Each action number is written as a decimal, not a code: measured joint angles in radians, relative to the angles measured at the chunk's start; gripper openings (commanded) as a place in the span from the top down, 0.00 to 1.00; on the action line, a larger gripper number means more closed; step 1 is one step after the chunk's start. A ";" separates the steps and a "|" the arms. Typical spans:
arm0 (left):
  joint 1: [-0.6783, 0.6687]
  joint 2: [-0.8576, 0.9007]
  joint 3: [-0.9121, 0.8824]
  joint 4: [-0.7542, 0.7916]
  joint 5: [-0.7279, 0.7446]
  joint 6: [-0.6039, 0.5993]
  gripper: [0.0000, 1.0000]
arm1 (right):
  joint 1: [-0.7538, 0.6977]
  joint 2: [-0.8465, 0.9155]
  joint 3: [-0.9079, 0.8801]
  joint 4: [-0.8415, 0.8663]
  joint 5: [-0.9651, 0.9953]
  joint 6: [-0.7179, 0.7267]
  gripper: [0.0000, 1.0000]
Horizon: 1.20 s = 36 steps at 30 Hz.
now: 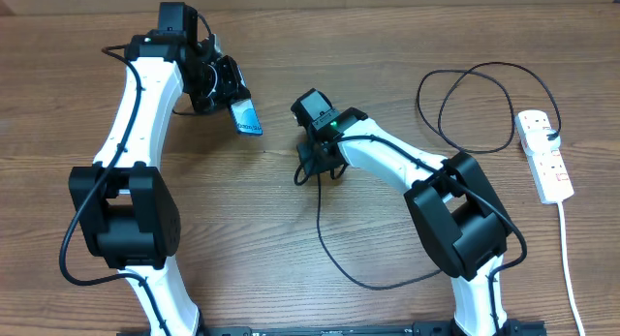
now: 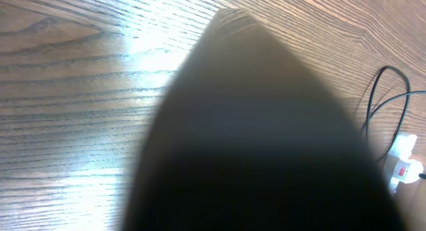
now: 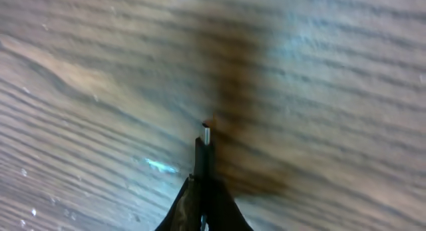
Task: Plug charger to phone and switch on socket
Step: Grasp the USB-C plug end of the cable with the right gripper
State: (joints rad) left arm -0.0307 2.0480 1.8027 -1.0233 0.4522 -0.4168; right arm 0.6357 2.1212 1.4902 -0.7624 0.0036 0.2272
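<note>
— What do we have on the left side?

— We see the left gripper [image 1: 225,96] clamped on the phone [image 1: 248,117], which juts out tilted, raised off the table [image 1: 387,45], its light blue screen facing up. In the left wrist view a dark blur close to the lens fills most of the picture, and we cannot make out any detail on it.

— And the right?

— The right gripper [image 1: 312,162] sits near mid-table, just to the right of the phone and apart from it. From its wrist camera we see the fingers closed on the charger [image 3: 202,161], with the metal tip [image 3: 207,134] sticking out in front, close above the wood.

— What is holding something?

— Both grippers, and also the socket [image 1: 545,157] lying at the far right edge. It has a black plug [image 1: 552,135] seated in its upper end, and a white cord [image 1: 570,268] runs down from its lower end. We spot a red switch [image 2: 401,171] on it; its position we cannot tell.
</note>
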 measured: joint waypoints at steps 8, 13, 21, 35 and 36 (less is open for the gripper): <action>0.000 0.000 0.000 0.000 0.005 0.000 0.96 | 0.003 -0.007 0.000 -0.054 0.003 0.005 0.96; 0.000 0.000 0.000 0.000 0.005 0.000 0.96 | 0.015 -0.007 -0.001 -0.034 -0.026 0.005 0.94; 0.000 0.000 0.000 -0.001 0.005 0.001 0.95 | 0.042 -0.007 -0.014 -0.024 -0.033 0.008 0.90; 0.000 0.000 0.000 -0.001 0.005 0.001 0.96 | 0.042 -0.013 -0.025 0.002 -0.050 0.031 0.80; 0.000 0.000 0.000 -0.001 0.005 0.001 0.96 | 0.043 -0.013 -0.025 0.003 -0.051 0.031 0.80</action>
State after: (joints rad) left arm -0.0307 2.0480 1.8027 -1.0241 0.4572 -0.4160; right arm 0.6785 2.1078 1.4651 -0.7589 -0.0471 0.2577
